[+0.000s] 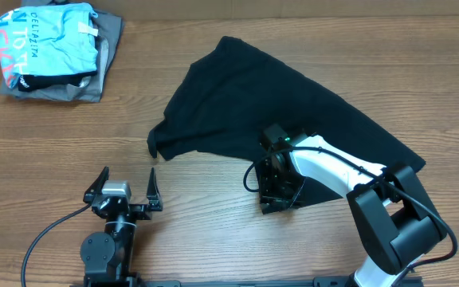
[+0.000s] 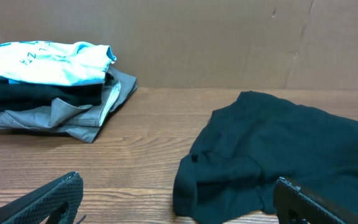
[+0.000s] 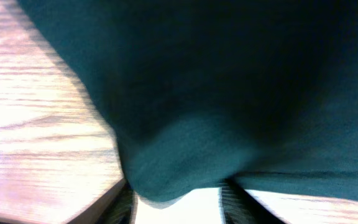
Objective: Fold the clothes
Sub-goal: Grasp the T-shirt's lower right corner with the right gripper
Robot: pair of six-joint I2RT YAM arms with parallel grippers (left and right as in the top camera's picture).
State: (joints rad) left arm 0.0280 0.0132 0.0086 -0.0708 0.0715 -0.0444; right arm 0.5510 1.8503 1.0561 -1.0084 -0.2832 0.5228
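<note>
Ok so, nearest the robot first. The step in hand looks like grabbing the near hem of the black T-shirt (image 1: 269,96) so it can be dragged out flat or folded over. My take on doing it well: take a proper bite of just the edge, not a wad of several layers. Lift only enough to clear the tabletop (image 1: 213,239), then pull slow so the soft fabric doesn't slide out or drag the rest into a worse heap. It's floppy stuff, so one pinch point will make it droop and swing. The other arm should probably take a second corner before any real fold.

The right pincer (image 3: 179,196) is down on that near edge. In its own wrist view a rounded fold of the dark fabric hangs right between its two fingers. They look partly closed in, but honestly I can't tell if they've actually clamped the cloth or are just straddling it.

The left pincer (image 1: 126,179) sits close to its base, spread as wide as it goes. It holds nothing, touches nothing, and is well apart from the shirt.

Further out, the shirt lies crumpled mid-tabletop in a rough triangle. One bit sticks out at its left side toward the left arm, and the bulk runs off to the right under the right arm. Definitely not flat yet, so the folding is barely started.

Far left corner: a pile of folded clothes (image 1: 54,56), light blue printed one on top, grey underneath. It's well away from all this.
</note>
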